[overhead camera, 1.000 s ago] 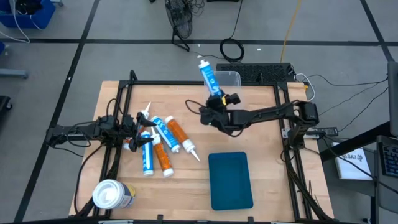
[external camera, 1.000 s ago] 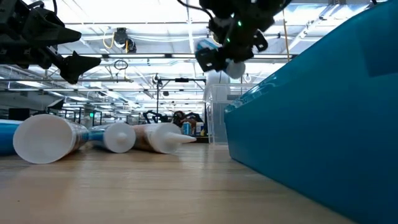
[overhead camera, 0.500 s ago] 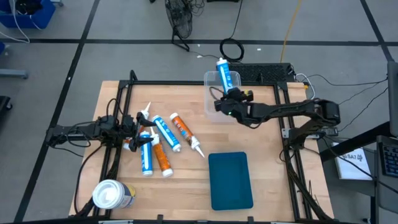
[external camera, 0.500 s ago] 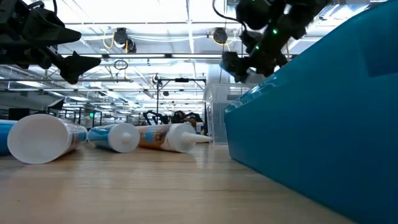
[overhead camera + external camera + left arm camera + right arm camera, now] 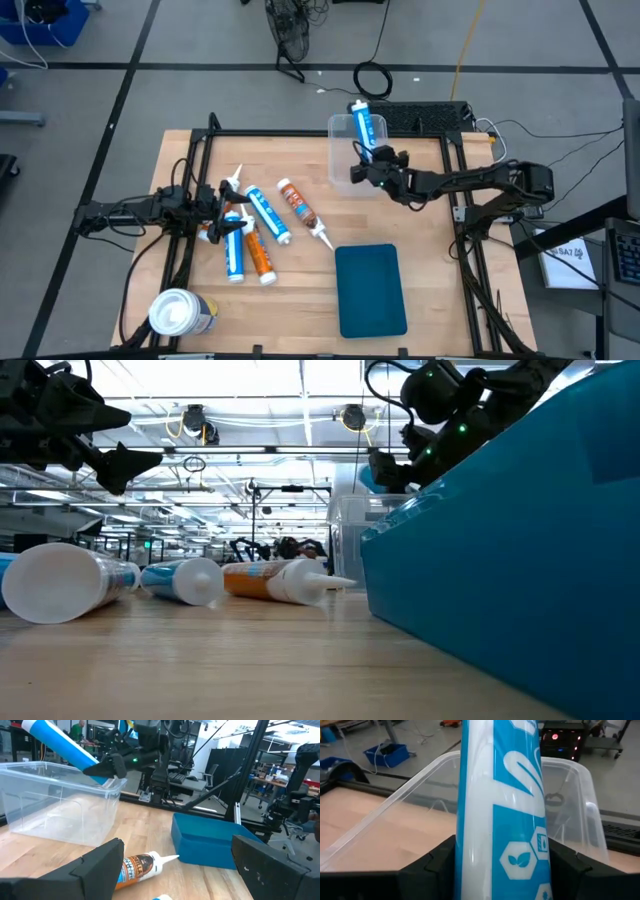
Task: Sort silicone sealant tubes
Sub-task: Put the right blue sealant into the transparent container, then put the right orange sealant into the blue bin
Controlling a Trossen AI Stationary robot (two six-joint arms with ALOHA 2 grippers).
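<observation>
held tube: slim blue-and-white labelled sealant cartridge (image 5: pixel 364 128), white nozzle up and tilted toward the far edge, its lower end clamped between dark fingers (image 5: pixel 435 865) over the far edge of the table.
blue tubes lying: two blue-and-white cartridges (image 5: pixel 265 213) and (image 5: pixel 234 255), flat on the left half.
orange tubes lying: one (image 5: pixel 299 209) near the table's middle, nozzle toward the near right; another (image 5: pixel 260 256) beside the blue ones; a third (image 5: pixel 206 232) partly hidden at the left.

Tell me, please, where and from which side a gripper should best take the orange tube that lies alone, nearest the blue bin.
Grip the orange tube across its round body near the middle, coming straight down from above. It lies flat on the table, apart from the other tubes, so both long sides look free. Probably avoid the white nozzle: it tapers and could slip.
</observation>
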